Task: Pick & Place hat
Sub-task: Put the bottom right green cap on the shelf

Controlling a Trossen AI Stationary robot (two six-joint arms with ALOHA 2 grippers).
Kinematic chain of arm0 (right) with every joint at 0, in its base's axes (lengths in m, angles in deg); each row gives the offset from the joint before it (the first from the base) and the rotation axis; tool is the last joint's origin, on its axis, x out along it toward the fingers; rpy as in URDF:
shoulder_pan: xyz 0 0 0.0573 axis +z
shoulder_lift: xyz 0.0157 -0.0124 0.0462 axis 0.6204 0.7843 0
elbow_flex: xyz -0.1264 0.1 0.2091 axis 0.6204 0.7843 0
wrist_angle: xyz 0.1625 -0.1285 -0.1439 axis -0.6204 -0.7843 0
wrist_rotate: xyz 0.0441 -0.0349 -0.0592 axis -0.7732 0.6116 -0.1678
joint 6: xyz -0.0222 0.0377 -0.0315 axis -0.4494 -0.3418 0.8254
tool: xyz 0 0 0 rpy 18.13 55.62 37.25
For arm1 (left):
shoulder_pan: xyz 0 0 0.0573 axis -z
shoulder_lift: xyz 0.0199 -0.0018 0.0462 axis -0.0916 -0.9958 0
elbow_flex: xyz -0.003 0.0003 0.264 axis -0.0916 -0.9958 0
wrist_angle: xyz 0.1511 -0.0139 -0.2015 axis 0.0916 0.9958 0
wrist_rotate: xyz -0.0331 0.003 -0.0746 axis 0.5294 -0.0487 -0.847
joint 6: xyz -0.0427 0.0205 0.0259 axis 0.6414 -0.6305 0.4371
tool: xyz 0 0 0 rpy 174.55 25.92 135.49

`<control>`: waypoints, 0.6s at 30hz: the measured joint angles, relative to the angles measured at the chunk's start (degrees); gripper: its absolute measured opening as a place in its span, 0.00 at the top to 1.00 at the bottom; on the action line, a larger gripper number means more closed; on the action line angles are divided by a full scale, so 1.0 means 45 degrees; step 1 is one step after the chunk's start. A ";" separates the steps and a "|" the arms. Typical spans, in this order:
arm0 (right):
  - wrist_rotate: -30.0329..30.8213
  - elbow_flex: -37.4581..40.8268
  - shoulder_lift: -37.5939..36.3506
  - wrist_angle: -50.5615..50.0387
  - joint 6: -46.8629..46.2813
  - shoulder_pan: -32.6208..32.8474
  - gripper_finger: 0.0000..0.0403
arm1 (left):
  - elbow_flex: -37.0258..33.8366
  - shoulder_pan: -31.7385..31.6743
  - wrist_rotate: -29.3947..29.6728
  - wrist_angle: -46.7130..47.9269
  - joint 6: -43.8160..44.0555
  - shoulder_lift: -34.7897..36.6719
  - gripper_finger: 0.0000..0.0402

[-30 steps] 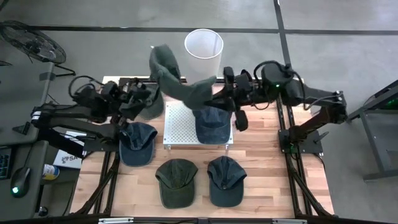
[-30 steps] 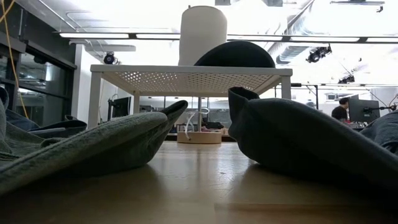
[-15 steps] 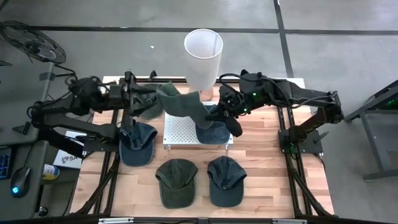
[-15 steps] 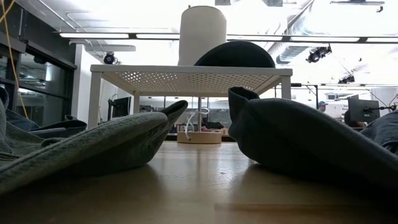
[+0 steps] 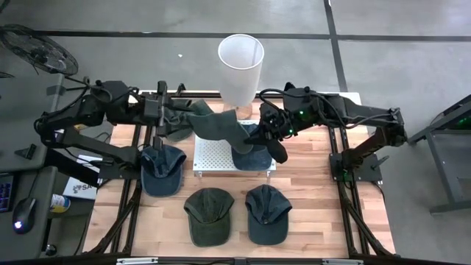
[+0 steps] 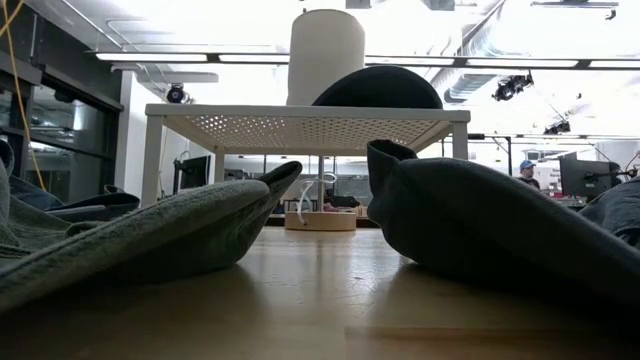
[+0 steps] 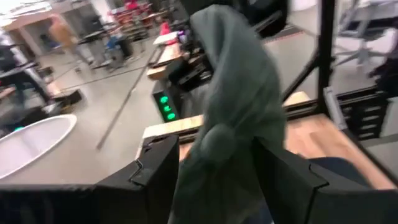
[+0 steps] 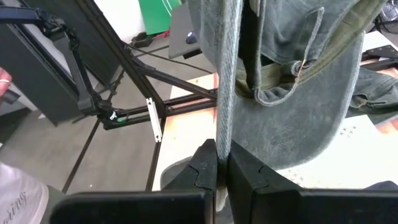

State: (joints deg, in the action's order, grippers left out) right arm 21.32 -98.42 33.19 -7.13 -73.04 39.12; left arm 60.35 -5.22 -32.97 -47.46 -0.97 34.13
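A grey-green hat (image 5: pixel 210 121) hangs between my two grippers, above the far part of a white perforated stand (image 5: pixel 213 154). My left gripper (image 5: pixel 174 118) is part open around the hat's left end, and the cloth fills its wrist view (image 7: pixel 236 106). My right gripper (image 5: pixel 252 131) is shut on the hat's right end, where the inside and strap (image 8: pixel 280 81) show. A blue hat (image 5: pixel 252 151) rests crown-up on the stand, and its dome (image 6: pixel 378 88) shows in the low view. Neither gripper shows in the low view. My left gripper has bunched cloth of the hat's left end (image 7: pixel 214 155) between its two fingers (image 7: pixel 158 171), coming level from the table's left. The hat is lifted clear. Which part of the hat this is, I cannot tell. My right gripper pinches a thin edge of the hat (image 8: pixel 225 124) between its shut fingertips (image 8: pixel 205 165), coming from the table's right. The edge runs straight on from the fingers. The rest of the hat hangs open beside it, clear of the stand.
A white cylindrical lamp (image 5: pixel 241 59) stands at the table's far edge, behind the stand. Four more hats lie on the wooden table: green and blue (image 5: pixel 162 168) left of the stand, green (image 5: pixel 208 215) and blue (image 5: pixel 266 213) near the front edge.
The hat's left part, which stood up high toward the far edge, has come down; the hat now spans lower between the two grippers. My right arm has swung down. My left arm has drawn slightly toward the table's middle.
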 joint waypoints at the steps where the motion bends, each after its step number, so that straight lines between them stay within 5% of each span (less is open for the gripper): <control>1: 0.0000 0.0000 0.0000 -0.0004 0.0009 0.0004 0.98 | 0.0000 0.0000 -0.0082 -0.0203 0.0017 -0.0024 0.51; 7: 0.0284 0.0000 0.0000 -0.0082 0.0009 0.0004 0.98 | 0.0000 0.0000 -0.0294 -0.0470 0.0428 0.0153 0.63; 14: 0.0311 0.0000 0.0000 -0.0092 0.0014 -0.0001 0.98 | 0.0000 0.0000 -0.0304 0.0014 0.1099 0.0333 0.92; 18: 0.0311 0.0000 0.0000 -0.0087 0.0013 0.0000 0.98 | -0.0005 0.0000 -0.0304 0.0368 0.1395 0.0329 0.94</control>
State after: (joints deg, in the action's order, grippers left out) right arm 22.72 -98.42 33.19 -7.52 -72.98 39.12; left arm 60.33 -5.22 -34.34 -45.81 5.31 35.61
